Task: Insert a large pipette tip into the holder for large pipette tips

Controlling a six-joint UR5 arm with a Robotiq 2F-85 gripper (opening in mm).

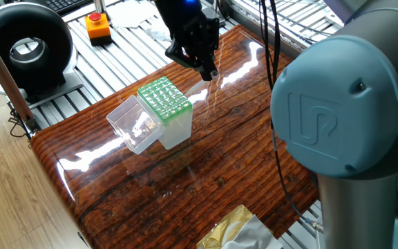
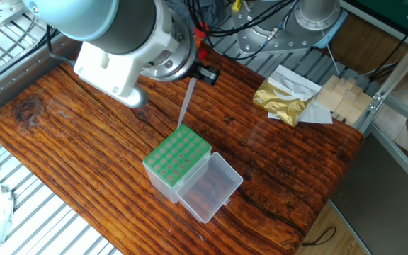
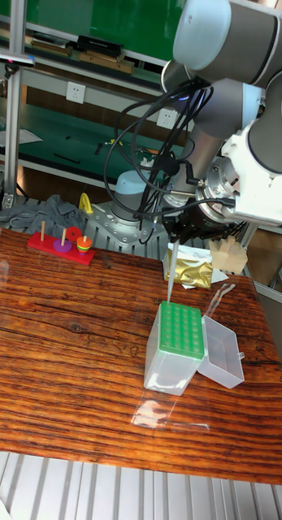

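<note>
Hanging above the holder for large pipette tips (image 2: 179, 161), the large pipette tip (image 2: 186, 105) is gripped near-upright by the closed gripper (image 2: 202, 71), point just over the green grid's far edge; holder's lid lies open on the table (image 2: 76, 120).

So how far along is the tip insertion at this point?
Done: the gripper already holds the large pipette tip upright, and the holder for large pipette tips sits with its lid open. In hand: the tip's point hangs just above the green grid's far edge. Left: lowering it into a hole and releasing; no part looks seated yet.
</note>
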